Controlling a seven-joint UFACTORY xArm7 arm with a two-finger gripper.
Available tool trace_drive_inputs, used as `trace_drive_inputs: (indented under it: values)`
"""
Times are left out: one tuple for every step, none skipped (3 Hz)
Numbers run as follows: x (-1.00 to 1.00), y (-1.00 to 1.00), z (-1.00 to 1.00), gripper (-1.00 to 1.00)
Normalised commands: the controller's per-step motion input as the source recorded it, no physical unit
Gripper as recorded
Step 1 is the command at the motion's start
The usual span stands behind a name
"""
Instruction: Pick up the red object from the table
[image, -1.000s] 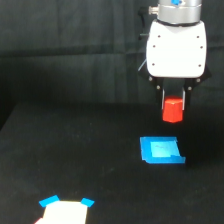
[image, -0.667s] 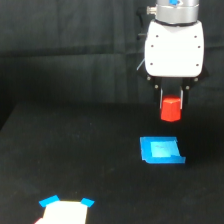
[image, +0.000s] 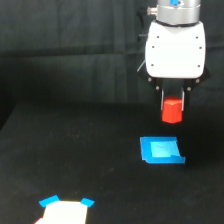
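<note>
The red object (image: 172, 110) is a small red-orange stubby block held between the dark fingers of my gripper (image: 172, 106), under its white body. The gripper is shut on it and holds it in the air above the table (image: 75, 150), which is covered in black cloth. The block hangs just above and behind the flat blue square patch (image: 160, 150) in the exterior view, without touching it.
A white sheet with blue tape corners (image: 64, 210) lies at the front of the exterior view's left. A black cloth backdrop hangs behind the table.
The gripper has stayed at about the same height with the red object in it. The gap between the block and the blue patch has stayed about the same.
</note>
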Motion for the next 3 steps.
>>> trace_drive_inputs:
  values:
    - [0.04, 0.34, 0.35, -0.56]
    - [-0.11, -0.19, -0.02, -0.73]
    - [-0.26, -0.55, 0.20, -1.00]
